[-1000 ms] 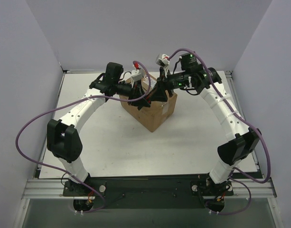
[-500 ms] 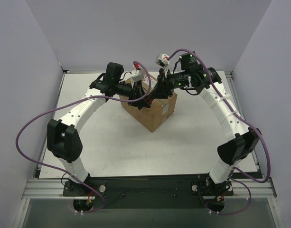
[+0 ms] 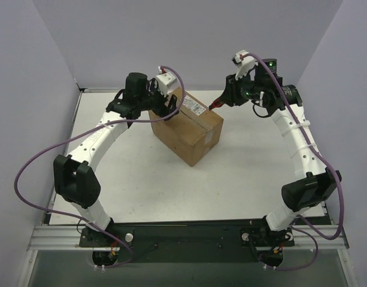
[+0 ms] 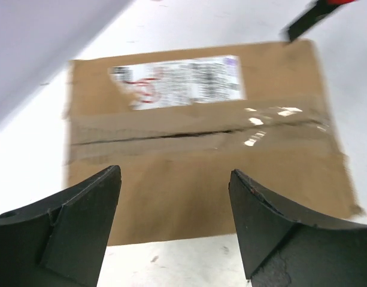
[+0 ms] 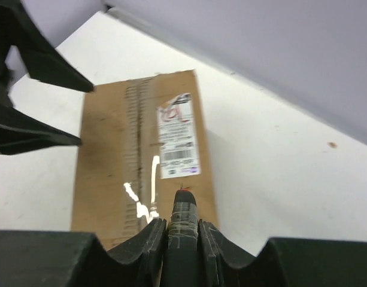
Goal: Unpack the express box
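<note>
Both arms reach over the far half of the white bench (image 3: 141, 179). The left end effector (image 4: 174, 176) hovers with its jaws spread wide above the brown corrugated cardboard express box (image 3: 189, 128). The raised right end effector (image 5: 183, 226) is clamped narrowly on a slim black tool (image 5: 184, 209) angled down over the box's label end. Pale lilac walls (image 3: 171, 36) surround the bench. The box sits mid-bench with its flaps closed under clear tape (image 4: 201, 128). Its white label (image 4: 180, 81) bears black print and red marks, too blurred to read.

1. One express box (image 3: 192, 128) on the desk (image 3: 141, 173), folks.
2. One white label (image 4: 177, 81) on the box's top, and one tape strip (image 4: 201, 128) along its seam.
3. Two claws: left claw (image 4: 172, 179) at the box's far left corner, right claw (image 5: 182, 224) off its far right corner.
4. One dark tool (image 5: 184, 206), pinched in that right claw.
</note>
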Controlling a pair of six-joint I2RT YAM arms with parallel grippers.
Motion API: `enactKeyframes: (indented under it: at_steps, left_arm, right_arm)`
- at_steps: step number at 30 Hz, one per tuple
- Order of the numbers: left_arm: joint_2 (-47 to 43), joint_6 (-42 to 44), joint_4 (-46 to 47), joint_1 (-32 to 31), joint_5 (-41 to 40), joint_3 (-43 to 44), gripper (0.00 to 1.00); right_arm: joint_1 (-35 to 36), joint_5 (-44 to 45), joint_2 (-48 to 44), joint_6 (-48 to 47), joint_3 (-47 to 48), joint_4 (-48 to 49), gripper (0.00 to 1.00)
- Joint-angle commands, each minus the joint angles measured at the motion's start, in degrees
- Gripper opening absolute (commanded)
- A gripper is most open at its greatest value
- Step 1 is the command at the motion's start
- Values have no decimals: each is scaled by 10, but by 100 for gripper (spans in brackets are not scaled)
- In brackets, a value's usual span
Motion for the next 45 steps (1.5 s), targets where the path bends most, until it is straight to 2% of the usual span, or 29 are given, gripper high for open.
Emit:
enactKeyframes:
  at_steps: [1,4,9,13,14,16,18,21,23,30,36,41,43,44,45]
  left_arm:
    - [17,-57,59,42,-173,56,83]
    - [66,-123,44,84,-121,101,83]
    - [112,-182,71,117,-24,108,87]
    - [134,-205,101,122,131,92,87]
    - [137,-213,121,121,148,79,87]
    - [142,-245,144,121,178,63,87]
    - [146,-264,170,120,210,43,86]
    - [141,-267,178,117,223,15,84]
    - [134,-268,187,116,234,-3,82]
    - [102,-281,234,86,265,-73,76]
    - [63,-298,245,78,242,-116,74]
    - [-13,-246,199,107,87,-131,75]
    - [-29,-230,192,105,72,-132,67]
    - [-41,-235,194,103,80,-138,49]
    - [-45,-241,198,100,91,-143,39]
  right_arm:
    - [-15,93,-43,37,-3,74,0]
    - [-26,99,-37,50,6,78,0]
    - [-28,136,-38,43,3,79,0]
    - [-34,164,-45,73,-2,78,0]
    - [-35,165,-45,70,-3,77,0]
    - [-35,156,-48,63,-4,76,0]
    - [-36,87,-47,13,-2,66,0]
    - [-39,17,-47,13,5,66,0]
    - [-37,0,-48,19,15,66,0]
    - [-1,33,-52,32,13,67,0]
    - [49,52,-57,34,4,82,0]
    - [64,49,-54,28,-19,126,0]
    - [69,49,-43,31,-14,137,0]
    - [71,55,-39,34,-14,141,0]
    - [74,57,-35,34,-15,147,0]
